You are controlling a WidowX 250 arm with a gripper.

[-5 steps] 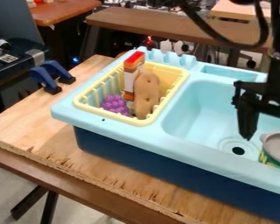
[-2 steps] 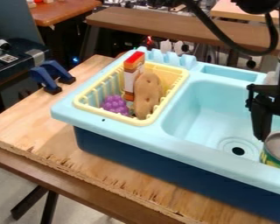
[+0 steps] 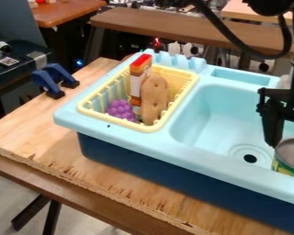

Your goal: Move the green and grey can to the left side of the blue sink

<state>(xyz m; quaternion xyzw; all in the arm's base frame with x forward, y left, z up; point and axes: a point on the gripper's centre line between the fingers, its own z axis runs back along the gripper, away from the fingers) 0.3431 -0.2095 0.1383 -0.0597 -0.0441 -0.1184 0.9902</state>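
At the right side of the camera view, the black gripper (image 3: 273, 117) hangs down over the sink basin (image 3: 212, 117). Its lower tip is beside the upper left rim of a green and grey can (image 3: 290, 158), which stands in the basin near the drain, partly cut off by the view's edge. Whether the two touch, I cannot tell. A yellow basket (image 3: 185, 95) to the left of the basin holds a brown, bread-like piece (image 3: 154, 101), an upright red, orange and white box (image 3: 137, 80) and a purple grape bunch (image 3: 121, 110).
The light blue sink unit (image 3: 126, 138) rests on a wooden tabletop (image 3: 112, 176). A blue and black clamp (image 3: 54, 80) is on the wood at the left. Behind the sink runs a brown bench (image 3: 186, 25). A black cable (image 3: 235, 41) loops beside the arm.
Compared with a second ago, the gripper has shifted right, closer to the can's left rim. Since the later earlier frame it has barely moved. The basket's contents are unmoved.
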